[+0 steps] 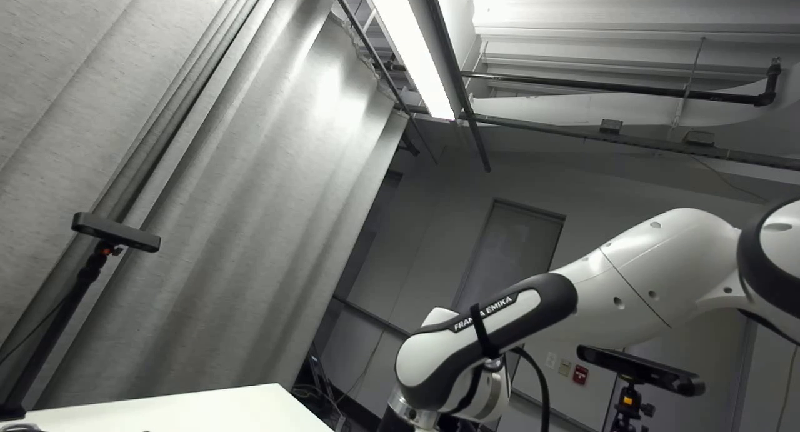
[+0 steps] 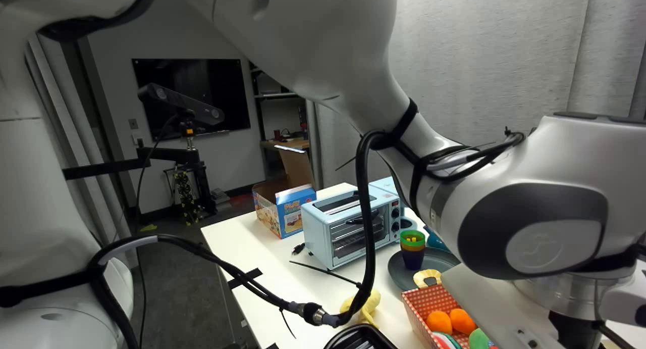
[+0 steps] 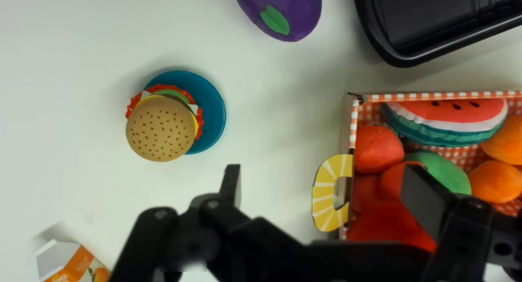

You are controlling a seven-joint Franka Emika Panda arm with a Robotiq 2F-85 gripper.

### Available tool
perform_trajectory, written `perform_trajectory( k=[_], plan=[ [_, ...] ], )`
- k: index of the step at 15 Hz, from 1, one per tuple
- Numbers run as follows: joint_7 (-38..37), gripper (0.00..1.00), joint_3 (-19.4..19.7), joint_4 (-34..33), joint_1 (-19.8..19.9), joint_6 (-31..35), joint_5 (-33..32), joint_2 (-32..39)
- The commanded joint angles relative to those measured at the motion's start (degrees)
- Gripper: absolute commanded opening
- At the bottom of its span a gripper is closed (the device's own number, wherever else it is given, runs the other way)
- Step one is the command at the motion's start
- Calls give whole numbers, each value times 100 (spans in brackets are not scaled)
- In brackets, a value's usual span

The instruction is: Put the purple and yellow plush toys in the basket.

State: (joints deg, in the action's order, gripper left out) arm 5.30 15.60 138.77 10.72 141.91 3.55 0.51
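Observation:
The purple plush toy (image 3: 299,6) with a green leaf lies on the white table at the top of the wrist view, cut by the frame edge. A yellow plush toy (image 2: 372,301) lies on the table in an exterior view, partly hidden by a cable; it is out of the wrist view. The red-checked basket (image 3: 432,96) holds several plush fruits; it also shows in an exterior view (image 2: 413,308). My gripper (image 3: 327,184) is open and empty, above the basket's edge and its yellow handle (image 3: 326,192). Its left finger is over the table, its right over the basket.
A black tray (image 3: 440,16) lies beside the basket. A toy burger (image 3: 161,129) sits on a teal dish (image 3: 215,114). A carton (image 3: 67,263) lies lower left. A toaster oven (image 2: 348,233), dark plate (image 2: 439,263), stacked cups (image 2: 412,253) and box (image 2: 285,212) stand on the table.

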Motion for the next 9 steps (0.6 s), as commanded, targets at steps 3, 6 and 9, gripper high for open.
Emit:
perform_trajectory(
  k=[3, 6, 9],
  plan=[
    [-760, 100, 11, 195, 202, 355, -505, 430],
    [-989, 100, 28, 289, 204, 348, -639, 586],
    [-1021, 100, 8, 383, 193, 299, -570, 697]
  ],
)
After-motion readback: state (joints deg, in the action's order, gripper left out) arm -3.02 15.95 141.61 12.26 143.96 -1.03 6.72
